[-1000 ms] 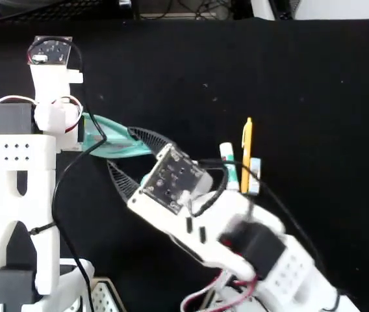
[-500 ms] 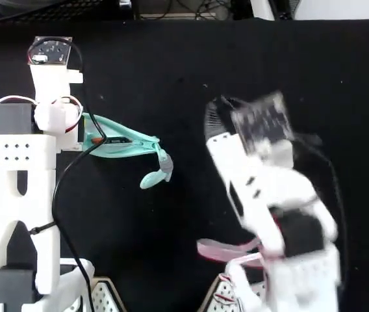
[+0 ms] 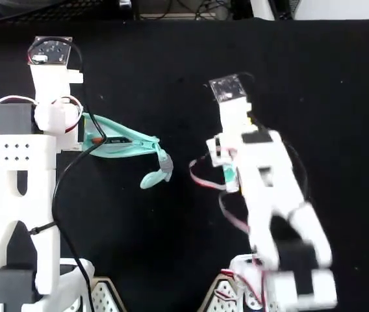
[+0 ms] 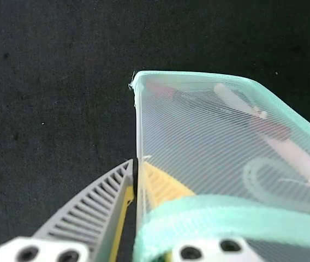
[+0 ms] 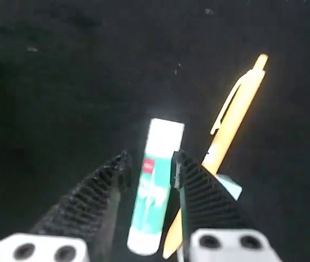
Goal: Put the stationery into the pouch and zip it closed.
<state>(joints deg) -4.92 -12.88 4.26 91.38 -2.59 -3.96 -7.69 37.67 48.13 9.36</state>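
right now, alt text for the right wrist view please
The right gripper hangs open over a white and green glue stick on the black table. An orange pen lies alongside, a small pale blue item by it.

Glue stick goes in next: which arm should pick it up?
Right. The right gripper is open over the glue stick; the left gripper is shut on the pouch, holding it.

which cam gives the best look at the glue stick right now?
Right wrist view: the glue stick lies whole inside the open right gripper, beside the orange pen. High view: the right arm covers most of it, leaving a teal sliver. Left wrist view faces the pouch instead.
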